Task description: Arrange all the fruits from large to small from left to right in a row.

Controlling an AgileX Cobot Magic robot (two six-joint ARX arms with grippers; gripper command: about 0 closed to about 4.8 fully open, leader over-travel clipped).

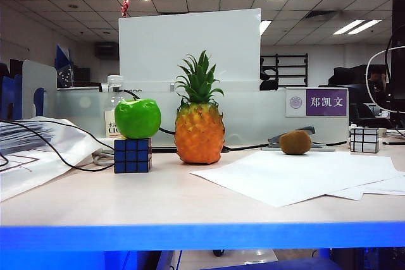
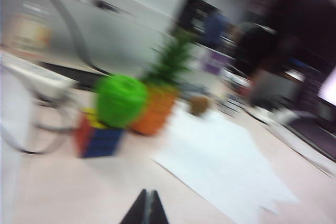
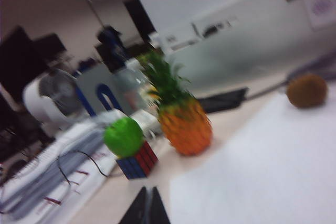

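Observation:
In the exterior view the green apple rests on top of a dark blue puzzle cube at the left. The pineapple stands upright just right of it. The brown kiwi lies further right on the table. Neither gripper shows in the exterior view. My left gripper is shut and empty, well short of the apple, pineapple and kiwi. My right gripper is shut and empty too, short of the apple, pineapple and kiwi.
White paper sheets cover the table's right half. A silver mirror cube stands at the far right. Black cables and a printed sheet lie at the left. A white divider panel stands behind the fruits.

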